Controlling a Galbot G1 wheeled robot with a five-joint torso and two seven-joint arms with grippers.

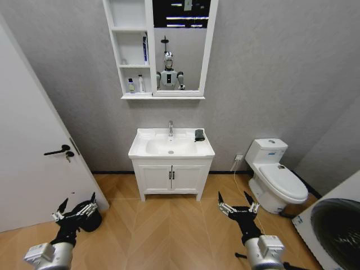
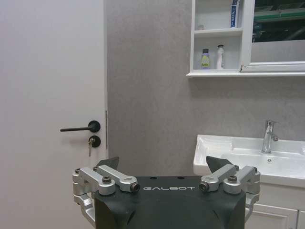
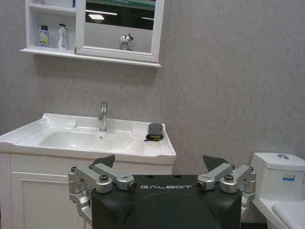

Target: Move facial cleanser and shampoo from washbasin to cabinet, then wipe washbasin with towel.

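I see both pincers held high, well short of the washbasin (image 1: 171, 147). Left gripper (image 1: 76, 208) jaws wide, empty. Right gripper (image 1: 237, 204) jaws wide, empty. The towel (image 1: 199, 135) lies on the basin's right rear ledge, ahead of the right pincer. Two bottles (image 1: 135, 85) stand on the cabinet (image 1: 131, 50) bottom shelf, high above.

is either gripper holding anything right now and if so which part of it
Nothing is held. The left gripper and right gripper both hang open and empty, high over the floor, away from the washbasin.
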